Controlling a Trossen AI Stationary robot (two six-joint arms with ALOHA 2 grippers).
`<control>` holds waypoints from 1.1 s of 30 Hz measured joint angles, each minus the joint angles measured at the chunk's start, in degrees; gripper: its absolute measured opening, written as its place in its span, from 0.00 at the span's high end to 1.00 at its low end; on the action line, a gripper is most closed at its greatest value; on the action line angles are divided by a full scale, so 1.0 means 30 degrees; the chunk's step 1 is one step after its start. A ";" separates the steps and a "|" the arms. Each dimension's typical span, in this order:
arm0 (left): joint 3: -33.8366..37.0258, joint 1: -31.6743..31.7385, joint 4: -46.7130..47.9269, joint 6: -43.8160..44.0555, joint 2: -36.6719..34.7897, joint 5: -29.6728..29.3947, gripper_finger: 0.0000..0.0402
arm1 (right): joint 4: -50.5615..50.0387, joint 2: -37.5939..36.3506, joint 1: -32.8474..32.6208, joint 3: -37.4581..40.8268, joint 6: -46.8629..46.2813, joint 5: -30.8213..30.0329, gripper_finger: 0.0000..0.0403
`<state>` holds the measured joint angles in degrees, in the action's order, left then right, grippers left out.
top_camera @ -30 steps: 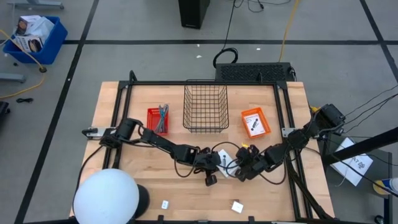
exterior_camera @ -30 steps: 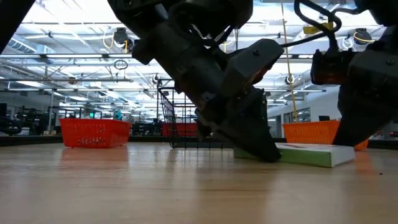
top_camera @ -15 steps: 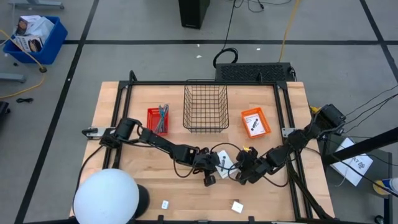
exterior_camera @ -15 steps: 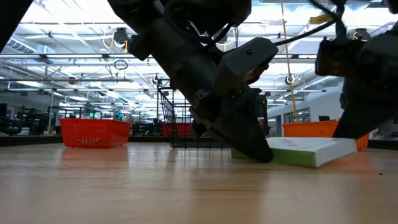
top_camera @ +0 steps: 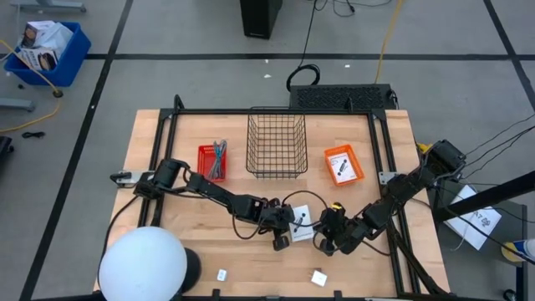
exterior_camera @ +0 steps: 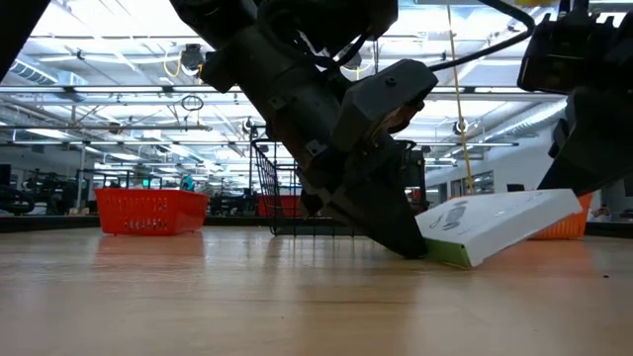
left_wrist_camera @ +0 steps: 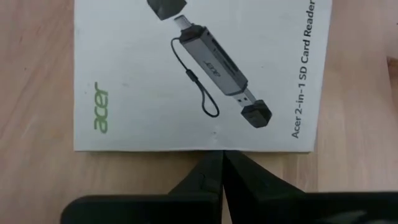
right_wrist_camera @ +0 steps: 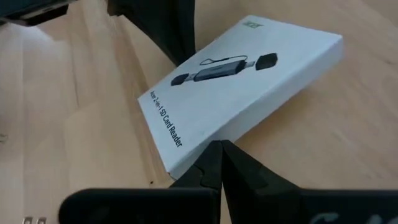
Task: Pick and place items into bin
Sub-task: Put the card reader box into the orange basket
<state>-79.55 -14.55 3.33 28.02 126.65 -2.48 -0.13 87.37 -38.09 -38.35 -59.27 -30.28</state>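
A flat white box printed with a card reader (top_camera: pixel 302 219) lies mid-table, between my two grippers. In the low view the box (exterior_camera: pixel 495 225) is tilted, its lower edge on the wood and its other side raised. My left gripper (left_wrist_camera: pixel 221 163) is shut at the box's lower long edge. My right gripper (right_wrist_camera: pixel 221 154) is shut at the opposite, raised side. Two tiny white blocks (top_camera: pixel 221 274) (top_camera: pixel 318 278) rest flat near the table's near edge. No teal tool or grey strip can be made out. My left gripper presses its shut fingertips against the middle of the box's long edge (left_wrist_camera: pixel 214 148), slanting steeply down to the table; that edge stays on the wood (exterior_camera: pixel 435 255). My right gripper has its shut fingertips at the bottom of the box's opposite side wall (right_wrist_camera: pixel 208 138), slanting in low from the table's right and near side. That side is raised off the table, so the box leans toward the left gripper.
A wire basket (top_camera: pixel 276 146) stands at the far middle, with a red tray (top_camera: pixel 211 160) to its left and an orange tray (top_camera: pixel 343 165) to its right. A white dome (top_camera: pixel 142 266) sits at the near left corner. A black frame (top_camera: pixel 167 125) borders the table.
My right gripper has moved toward the table's near edge and up off the table, staying shut. The box, flat a second ago, has tipped: its right side has risen while the edge at my left gripper has stayed on the table.
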 joint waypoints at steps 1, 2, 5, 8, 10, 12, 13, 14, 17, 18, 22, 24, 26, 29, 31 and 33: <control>0.0000 0.0000 -0.0006 0.0003 0.0000 0.0013 0.96 | 0.0017 0.0000 0.0000 0.0000 0.0027 -0.0098 1.00; 0.0000 0.0000 -0.0013 0.0016 -0.0002 0.0007 0.97 | -0.0001 0.0000 0.0000 0.0000 0.0066 -0.0236 1.00; 0.0000 0.0000 -0.0029 0.0025 -0.0004 0.0010 0.99 | 0.0047 0.0000 0.0000 0.0000 0.0206 -0.0412 1.00; 0.0007 0.0000 -0.0044 0.0061 0.0000 0.0017 0.97 | 0.0416 0.0007 -0.0007 0.0000 0.0509 -0.0403 1.00; 0.0015 0.0000 -0.0029 0.0063 -0.0007 0.0021 0.96 | 0.0737 0.0004 -0.0020 0.0000 0.0628 -0.0408 1.00; 0.0015 0.0000 -0.0036 0.0068 -0.0007 0.0029 0.95 | 0.0804 0.0007 -0.0022 0.0000 0.0649 -0.0410 1.00; 0.0015 -0.0006 -0.0043 0.0068 -0.0007 0.0029 0.95 | 0.0809 0.0007 -0.0022 0.0000 0.0711 -0.0410 1.00; 0.0015 -0.0005 -0.0049 0.0068 -0.0007 0.0029 0.96 | 0.0864 0.0007 -0.0022 0.0000 0.0839 -0.0410 1.00; 0.0015 -0.0117 -0.0063 0.0076 -0.0007 -0.0216 0.99 | 0.1658 0.0001 -0.0029 0.0000 0.1198 -0.0409 1.00; 0.0015 -0.0146 -0.0102 0.0079 -0.0007 -0.0310 0.99 | 0.2074 0.0000 -0.0029 -0.0018 0.1352 -0.0433 1.00; -0.0015 -0.0141 -0.1047 0.0367 0.0025 -0.0345 0.96 | 0.3158 -0.0007 0.0083 -0.0168 0.1789 -0.1546 1.00; -0.0036 -0.0124 -0.1450 0.0371 0.0087 -0.0267 0.95 | 0.2768 0.0079 0.0140 -0.0063 0.2078 -0.1597 1.00; -0.0036 -0.0125 -0.1630 0.0355 0.0095 -0.0263 0.95 | 0.2201 0.0181 0.0133 0.0058 0.2009 -0.1399 1.00; -0.0022 -0.0160 -0.1777 0.0140 0.0109 -0.0270 0.98 | 0.2161 0.0129 0.0080 -0.0062 0.1477 -0.1372 1.00; -0.0022 -0.0160 -0.1773 -0.0131 0.0109 -0.0255 0.99 | 0.1816 0.0201 0.0080 0.0178 0.1204 -0.1435 1.00; -0.0022 -0.0092 -0.1766 -0.0172 0.0109 -0.0365 0.98 | 0.1771 0.0199 0.0099 0.0395 0.0837 -0.1488 1.00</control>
<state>-79.61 -14.82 -1.96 27.51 126.98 -3.57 5.19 87.97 -37.79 -37.16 -56.75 -34.74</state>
